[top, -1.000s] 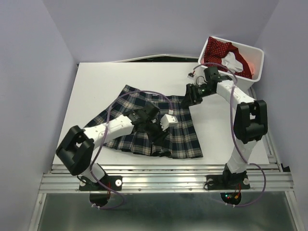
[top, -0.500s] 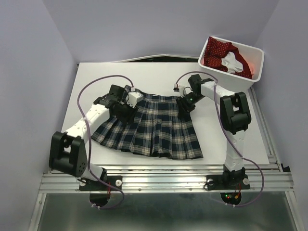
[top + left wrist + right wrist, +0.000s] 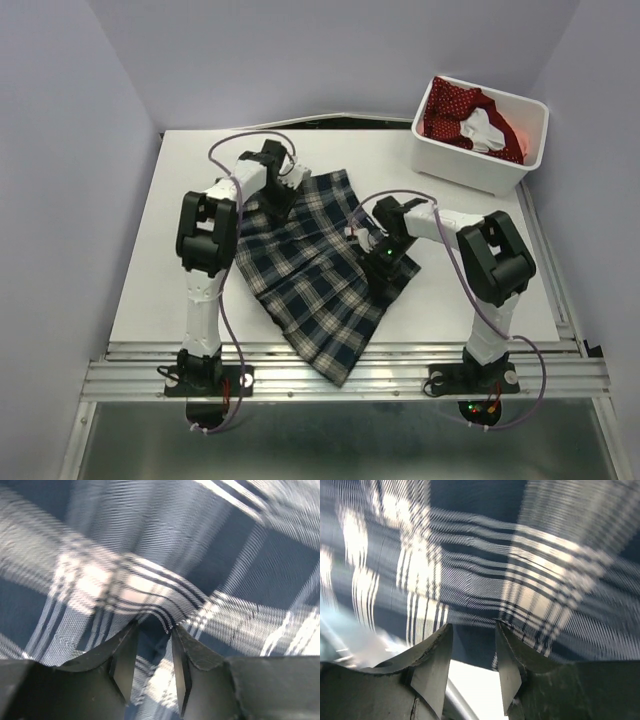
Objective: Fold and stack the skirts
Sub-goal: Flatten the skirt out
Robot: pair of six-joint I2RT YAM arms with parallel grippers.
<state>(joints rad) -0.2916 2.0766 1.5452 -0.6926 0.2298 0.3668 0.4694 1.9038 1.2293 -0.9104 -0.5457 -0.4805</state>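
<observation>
Dark navy-and-green plaid cloth, the plaid skirt (image 3: pixel 310 290), lies unfolded on the table (image 3: pixel 180 200). Its long axis runs diagonally from the far left toward you, and its near corner overhangs the front edge.

1. The left gripper (image 3: pixel 281 193) sits at the far-left corner. Its jaws are set narrow, with a ridge of plaid pinched between them.
2. The right gripper (image 3: pixel 372 240) sits on the right-hand edge, well apart from the left. Its jaws are also narrow, with the cloth edge drawn between the fingers (image 3: pixel 432 672).

Only the left hold lies at the far end, so you should expect any fold to carry that end along the diagonal, toward the near corner. The red skirt (image 3: pixel 452 103) rests in the white bin (image 3: pixel 470 175), far right, nearer the right arm.
</observation>
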